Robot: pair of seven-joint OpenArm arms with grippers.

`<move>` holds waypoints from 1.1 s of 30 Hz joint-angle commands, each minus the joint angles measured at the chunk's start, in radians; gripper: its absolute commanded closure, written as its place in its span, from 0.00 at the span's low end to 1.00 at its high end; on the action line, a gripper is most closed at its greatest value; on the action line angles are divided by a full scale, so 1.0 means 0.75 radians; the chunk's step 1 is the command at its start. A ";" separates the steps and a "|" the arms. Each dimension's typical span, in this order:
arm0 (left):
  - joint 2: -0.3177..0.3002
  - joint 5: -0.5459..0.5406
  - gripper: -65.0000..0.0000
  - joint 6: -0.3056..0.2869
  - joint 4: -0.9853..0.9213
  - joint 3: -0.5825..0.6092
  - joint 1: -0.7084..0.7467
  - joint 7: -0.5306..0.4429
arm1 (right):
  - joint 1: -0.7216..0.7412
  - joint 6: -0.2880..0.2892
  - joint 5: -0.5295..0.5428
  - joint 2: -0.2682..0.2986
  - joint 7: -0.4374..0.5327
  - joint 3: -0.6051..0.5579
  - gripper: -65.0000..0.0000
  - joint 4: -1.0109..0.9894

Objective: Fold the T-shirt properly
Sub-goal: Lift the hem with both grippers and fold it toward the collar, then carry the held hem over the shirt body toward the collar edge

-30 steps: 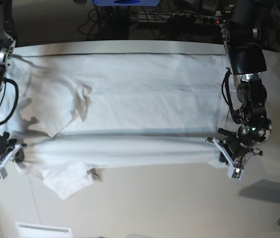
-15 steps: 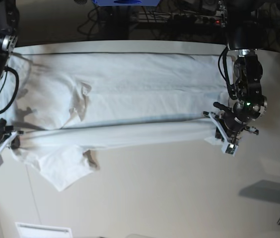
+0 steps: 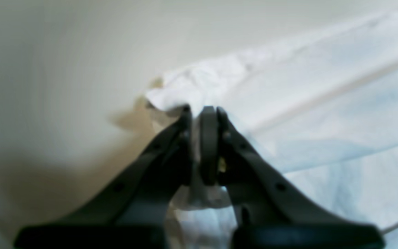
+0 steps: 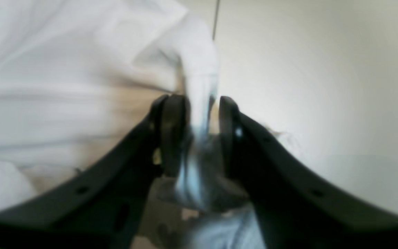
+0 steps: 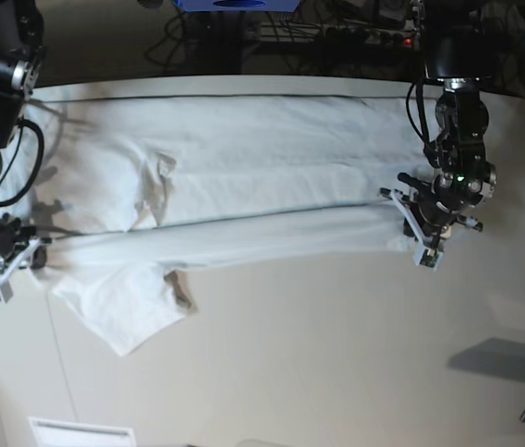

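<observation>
Jaws of the left gripper (image 3: 200,110) were pressed nearly together on a bunched corner of the T-shirt (image 3: 323,103), white cloth pinched between the dark fingers (image 3: 208,138) and spilling out behind them at the bottom of the left wrist view. Those of the right gripper (image 4: 195,103) stood partly apart, a narrow fold of the T-shirt (image 4: 81,69) hanging in the gap between the two fingers (image 4: 173,114); whether that fold was gripped or only passing through could not be told from the blurred frame.

Seen from the base camera, the T-shirt (image 5: 244,177) lay stretched across the pale table (image 5: 337,354) from left to right of the frame, its near edge doubled over in a long band. One sleeve spread out at lower left. At right of centre sat the left gripper (image 5: 421,237) on the cloth's end, and at the far left edge the right gripper (image 5: 2,265) beside the other end.
</observation>
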 commanded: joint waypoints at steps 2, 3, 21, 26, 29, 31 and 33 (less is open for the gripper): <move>-0.020 0.023 1.00 0.021 0.027 -0.011 -0.026 -0.004 | 0.011 -0.082 0.004 0.039 0.027 0.043 0.56 0.077; -0.020 0.023 1.00 0.021 0.027 -0.009 -0.024 -0.004 | -0.012 -0.135 0.004 0.035 0.027 0.076 0.50 0.120; -0.020 0.023 1.00 0.025 0.032 0.105 -0.030 -0.004 | -0.098 -0.352 0.004 -0.059 -0.104 0.241 0.37 0.534; -0.018 0.023 1.00 0.025 0.025 0.112 -0.028 -0.004 | -0.094 -0.293 0.011 -0.074 -0.065 0.127 0.37 0.634; -0.016 0.023 1.00 0.025 0.027 0.112 -0.030 -0.004 | -0.087 -0.234 0.011 -0.104 -0.057 0.004 0.37 0.751; -0.004 0.023 1.00 0.025 0.032 0.112 -0.032 -0.004 | -0.053 -0.231 0.006 -0.129 -0.067 -0.078 0.37 0.777; -0.002 0.023 1.00 0.025 0.029 0.112 -0.036 -0.004 | -0.018 -0.231 0.002 -0.145 -0.078 -0.162 0.37 0.744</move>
